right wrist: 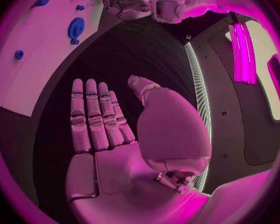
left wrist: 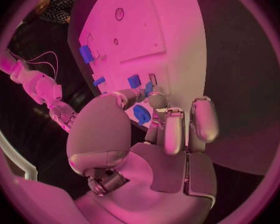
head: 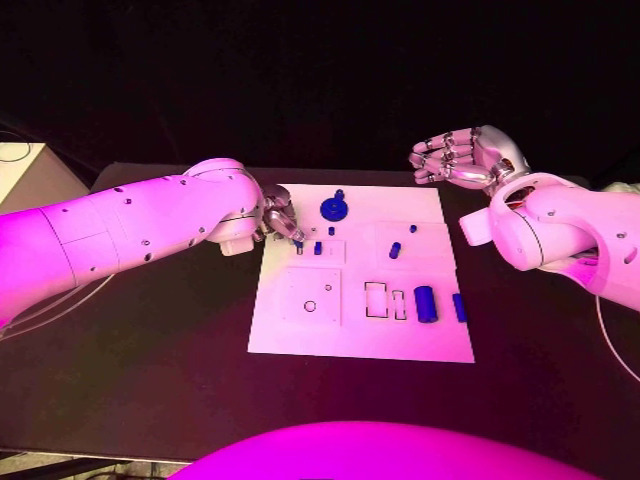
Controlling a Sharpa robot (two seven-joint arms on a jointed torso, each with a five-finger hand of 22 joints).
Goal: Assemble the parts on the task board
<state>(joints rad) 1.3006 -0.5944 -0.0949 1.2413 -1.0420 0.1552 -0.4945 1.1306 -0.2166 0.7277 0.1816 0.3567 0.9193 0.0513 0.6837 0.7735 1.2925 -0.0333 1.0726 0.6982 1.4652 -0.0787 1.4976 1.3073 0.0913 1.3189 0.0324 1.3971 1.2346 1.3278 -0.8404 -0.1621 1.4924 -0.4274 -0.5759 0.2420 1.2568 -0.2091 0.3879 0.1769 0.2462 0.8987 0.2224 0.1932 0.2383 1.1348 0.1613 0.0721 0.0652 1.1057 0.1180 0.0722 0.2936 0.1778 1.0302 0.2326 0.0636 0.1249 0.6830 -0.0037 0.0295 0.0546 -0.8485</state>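
My left hand [head: 277, 222]: fingertips down at the white rectangular task board's [head: 356, 335] left edge; grip unclear.
My right hand [head: 469, 157]: empty, fingers loosely curled, above the black counter [head: 147, 350].

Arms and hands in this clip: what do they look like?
Two smooth white arms with rounded shells dotted with small dark screw holes. Each ends in a silver, metallic, segmented hand: left hand, right hand. Thin pale cables trail beside both arms.

White task board [head: 356, 335] flat mid-table; blue parts [head: 425, 303] scattered on it.
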